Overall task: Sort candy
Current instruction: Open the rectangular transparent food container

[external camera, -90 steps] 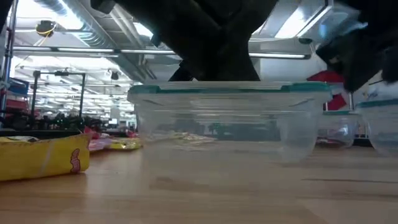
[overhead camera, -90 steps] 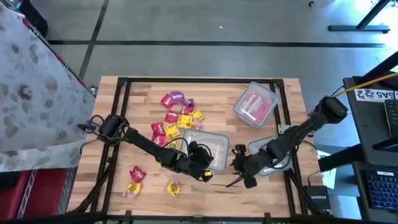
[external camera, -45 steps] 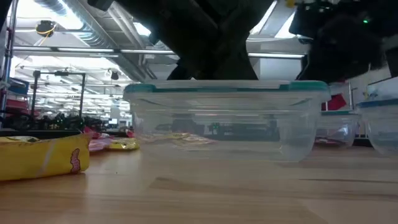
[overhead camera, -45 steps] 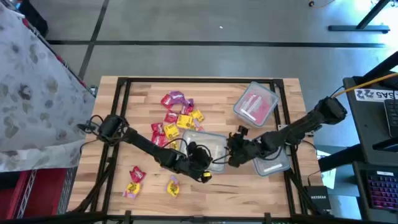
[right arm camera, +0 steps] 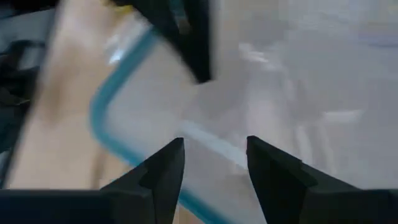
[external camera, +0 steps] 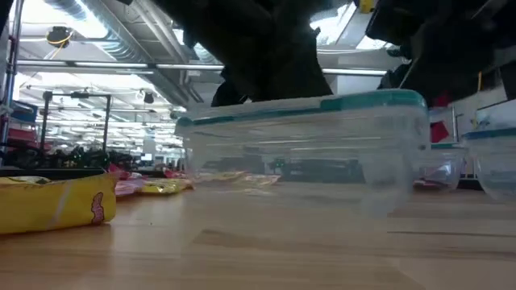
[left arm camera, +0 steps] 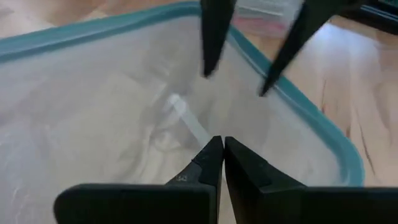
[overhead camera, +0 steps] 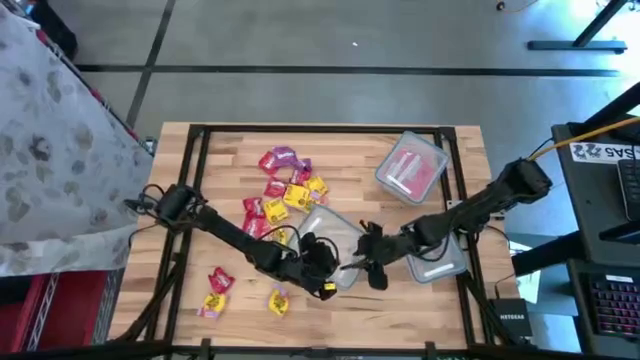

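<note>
Since a second ago: right gripper [overhead camera: 372,268] shifted slightly at the right rim of the centre tub [overhead camera: 335,245], which now sits skewed.

Left gripper [left arm camera: 222,155] has its fingers together, holding nothing, over the lid of the centre tub; right gripper fingers apart, straddling the right rim. Low view shows the tub turned, resting on the table. Candy [overhead camera: 283,190] mostly lies loose in a pile beyond the tub, with stray packets [overhead camera: 216,290] near the front edge. The far tub [overhead camera: 410,168] appears to hold red packets, though the lid blurs it. Judgement: sorting barely begun; most pieces left.
</note>
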`<state>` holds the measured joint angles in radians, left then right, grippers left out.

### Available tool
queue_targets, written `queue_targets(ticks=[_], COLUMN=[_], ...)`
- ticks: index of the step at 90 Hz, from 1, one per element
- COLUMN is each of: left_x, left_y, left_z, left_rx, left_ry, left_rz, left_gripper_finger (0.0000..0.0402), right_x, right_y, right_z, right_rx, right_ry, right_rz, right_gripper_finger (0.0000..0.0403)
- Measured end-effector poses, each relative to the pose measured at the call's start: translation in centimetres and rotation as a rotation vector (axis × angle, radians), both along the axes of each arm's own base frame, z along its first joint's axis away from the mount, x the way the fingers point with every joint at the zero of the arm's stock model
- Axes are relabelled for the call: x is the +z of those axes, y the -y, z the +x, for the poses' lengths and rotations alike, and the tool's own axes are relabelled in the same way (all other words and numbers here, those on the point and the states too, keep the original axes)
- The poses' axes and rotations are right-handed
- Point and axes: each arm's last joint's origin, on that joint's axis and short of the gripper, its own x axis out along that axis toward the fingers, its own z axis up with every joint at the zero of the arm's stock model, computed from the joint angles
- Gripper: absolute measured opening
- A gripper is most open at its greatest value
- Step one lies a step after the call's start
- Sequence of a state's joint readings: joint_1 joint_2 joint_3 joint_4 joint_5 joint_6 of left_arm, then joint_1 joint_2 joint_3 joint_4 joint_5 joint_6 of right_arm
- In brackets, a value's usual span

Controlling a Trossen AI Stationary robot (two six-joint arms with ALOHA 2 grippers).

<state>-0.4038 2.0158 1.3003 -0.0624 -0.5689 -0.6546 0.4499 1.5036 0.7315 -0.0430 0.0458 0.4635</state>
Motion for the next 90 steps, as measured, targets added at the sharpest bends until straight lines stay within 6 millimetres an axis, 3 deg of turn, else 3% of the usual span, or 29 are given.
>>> queue_targets(ticks=[16,23,34,50,66,90], left_x=[0.3,0.2,0.2,0.1,0.1,-0.3], left_y=[-0.2,-0.3,-0.1,-0.1,0.4,0.8], left_z=[-0.5,-0.6,-0.7,-0.6,-0.9,-1.6], left_rx=[-0.024,-0.022,-0.026,-0.033,-0.050,-0.015], left_ry=[-0.061,-0.069,-0.071,-0.076,-0.087,-0.125], left_rz=[0.003,0.007,0.008,0.000,0.003,-0.021], left_gripper_finger=[0.0000,0.0000,0.0000,0.0000,0.0000,0.0000], right_x=[1.9,2.7,2.4,1.5,0.5,1.3], right_y=[-0.6,-0.2,0.1,-2.3,-4.2,-7.0], right_z=[-0.2,-0.6,-2.0,-3.9,-5.6,-7.1], right_rx=[0.176,0.146,0.121,0.190,0.097,0.119], right_ry=[0.042,0.037,-0.082,-0.087,0.021,0.225], right_rz=[0.080,0.045,-0.006,-0.058,-0.146,-0.208], right_gripper_finger=[0.0161,0.0161,0.0161,0.0161,0.0161,0.0161])
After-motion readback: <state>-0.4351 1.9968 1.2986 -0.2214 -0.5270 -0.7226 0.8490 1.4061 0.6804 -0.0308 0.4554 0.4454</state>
